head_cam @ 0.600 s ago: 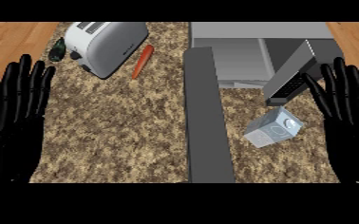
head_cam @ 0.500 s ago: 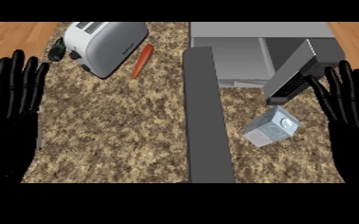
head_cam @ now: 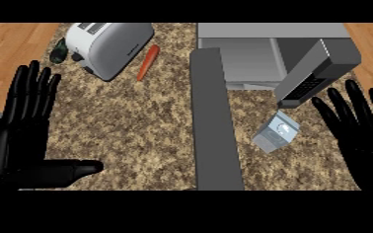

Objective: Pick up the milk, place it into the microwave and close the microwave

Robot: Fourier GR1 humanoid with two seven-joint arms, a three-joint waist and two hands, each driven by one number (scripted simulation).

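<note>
Two hands are in view, neither holding anything: the left hand [head_cam: 29,128] rests at the left edge with fingers straight and thumb out, and the right hand [head_cam: 351,128] stands at the right edge, fingers spread and straight. The milk [head_cam: 277,132] is a small grey carton on the speckled tabletop [head_cam: 131,128], tilted, just in front of the microwave [head_cam: 255,54] and near the right hand but apart from it. The microwave door [head_cam: 215,123] hangs open, reaching toward the near edge. By judgement the carton is light and fairly stiff, though its walls would likely give if squeezed (smooth faces may slip); the best hold looks to be across two opposite flat sides, mid-height. A toaster [head_cam: 109,47] and a carrot [head_cam: 148,62] sit close together, upper left.
</note>
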